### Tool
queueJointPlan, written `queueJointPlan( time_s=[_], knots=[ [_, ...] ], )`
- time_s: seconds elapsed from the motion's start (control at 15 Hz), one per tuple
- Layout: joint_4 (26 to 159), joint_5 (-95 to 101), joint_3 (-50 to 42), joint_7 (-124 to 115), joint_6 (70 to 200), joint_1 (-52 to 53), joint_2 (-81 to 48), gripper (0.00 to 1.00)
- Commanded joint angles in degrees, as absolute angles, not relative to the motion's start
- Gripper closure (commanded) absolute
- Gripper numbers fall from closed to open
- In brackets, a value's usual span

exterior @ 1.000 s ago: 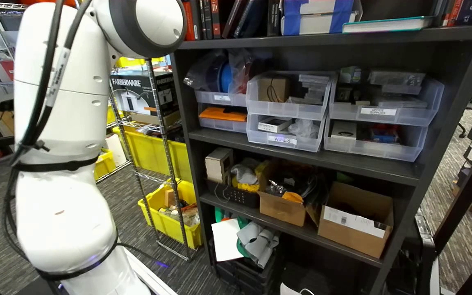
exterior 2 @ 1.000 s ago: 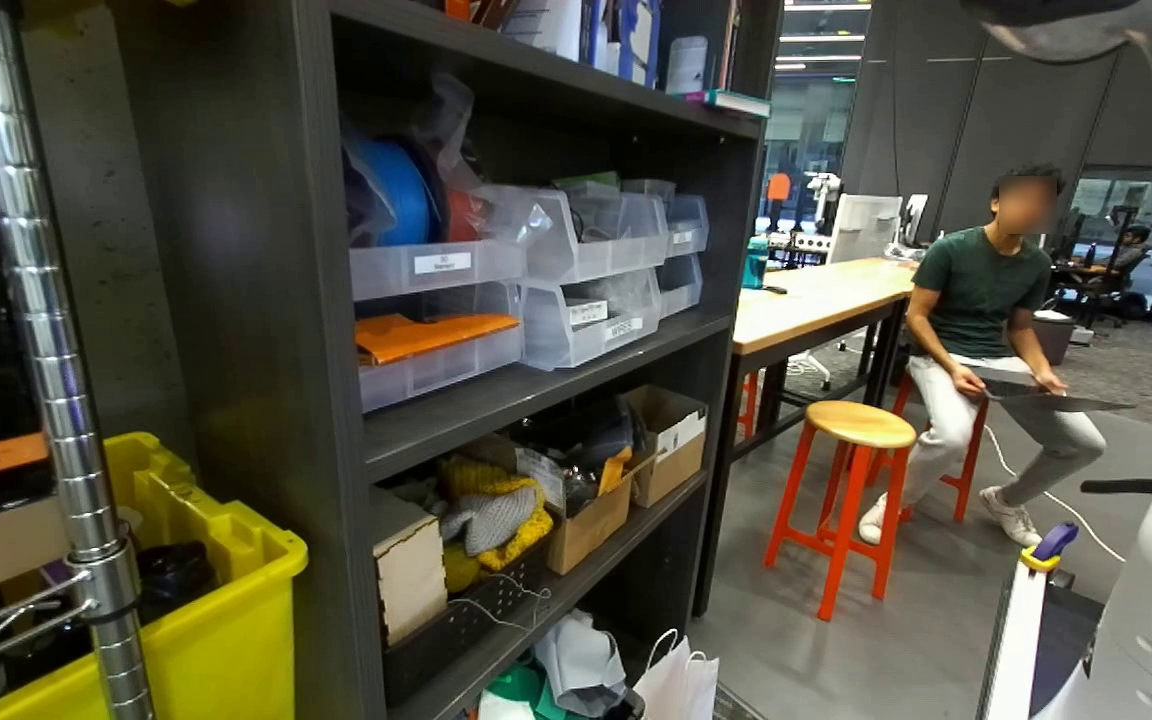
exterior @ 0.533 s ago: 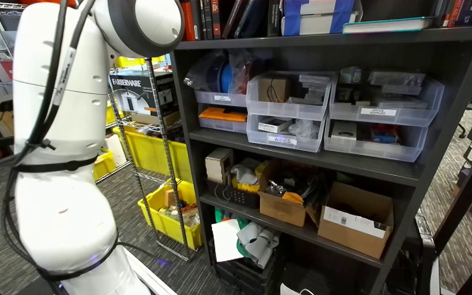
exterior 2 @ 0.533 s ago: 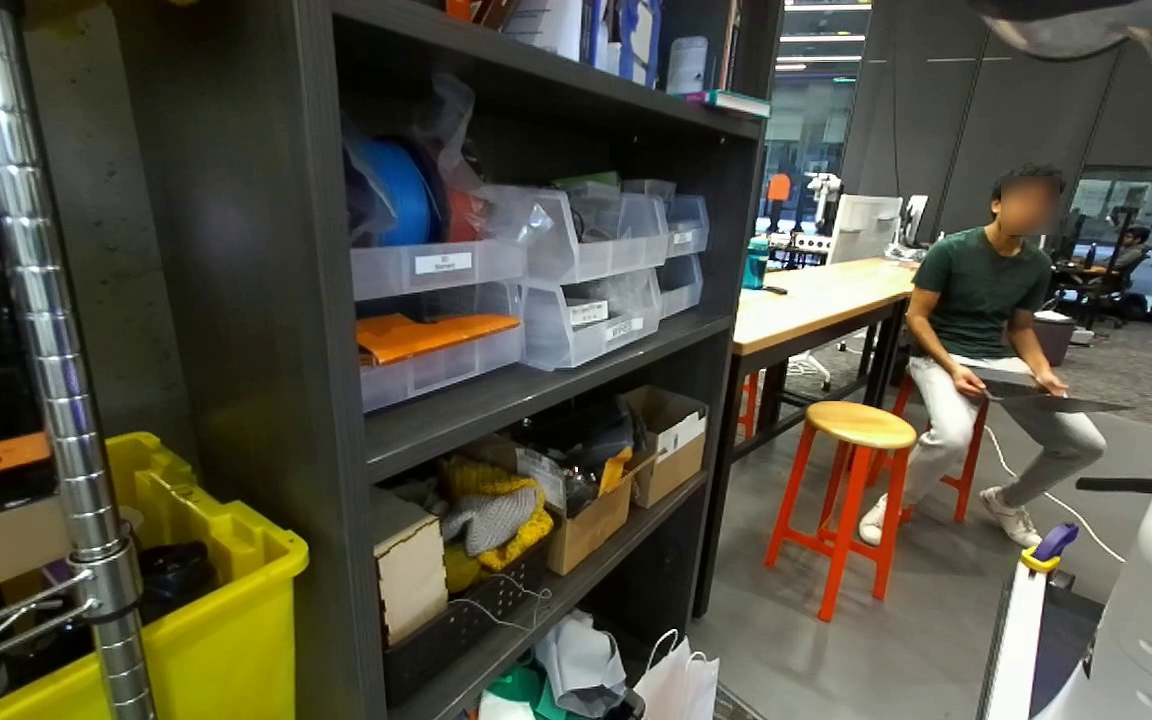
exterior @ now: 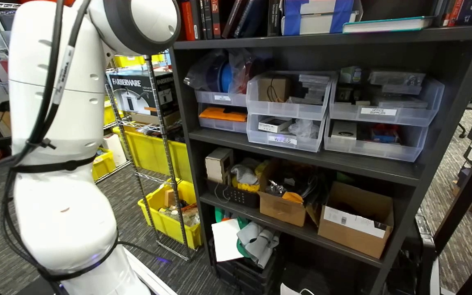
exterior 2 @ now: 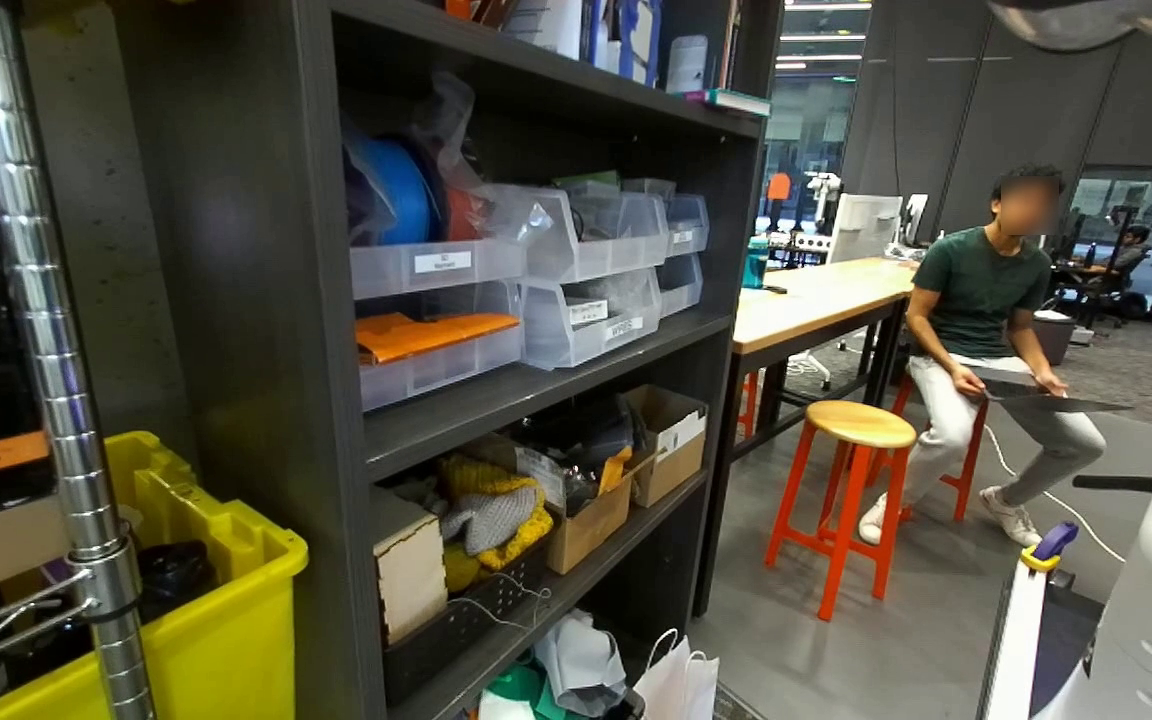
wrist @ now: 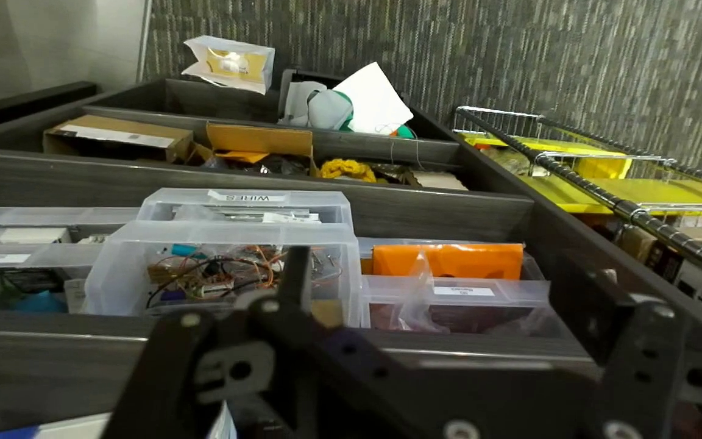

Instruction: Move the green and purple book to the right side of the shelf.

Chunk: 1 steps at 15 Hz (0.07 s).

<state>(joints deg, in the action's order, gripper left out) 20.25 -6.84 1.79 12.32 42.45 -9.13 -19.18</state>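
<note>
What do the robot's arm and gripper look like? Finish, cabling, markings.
Arm: white, rounded segments, dark grey ring round a joint, black straps, thick black cables alongside, one bearing a white label, print too small to read. Small brownish mark on a lower segment. Gripper: black, jointed fingers, silvery bolts.

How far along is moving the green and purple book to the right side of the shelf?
Looks done: the green and purple book lies flat near the right end of the shelf in both exterior views. In hand: no book; the pincer stands open in the wrist view. Remaining: probably nothing for the book, unless it should sit closer to the upright books at that end.
</note>
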Motion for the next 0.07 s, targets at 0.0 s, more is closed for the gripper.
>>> queueJointPlan(
  time_s=[0.0],
  knots=[
    [20.25, -6.95, 1.58, 12.30, 42.50, -8.99, -19.17, 0.00]
  ],
)
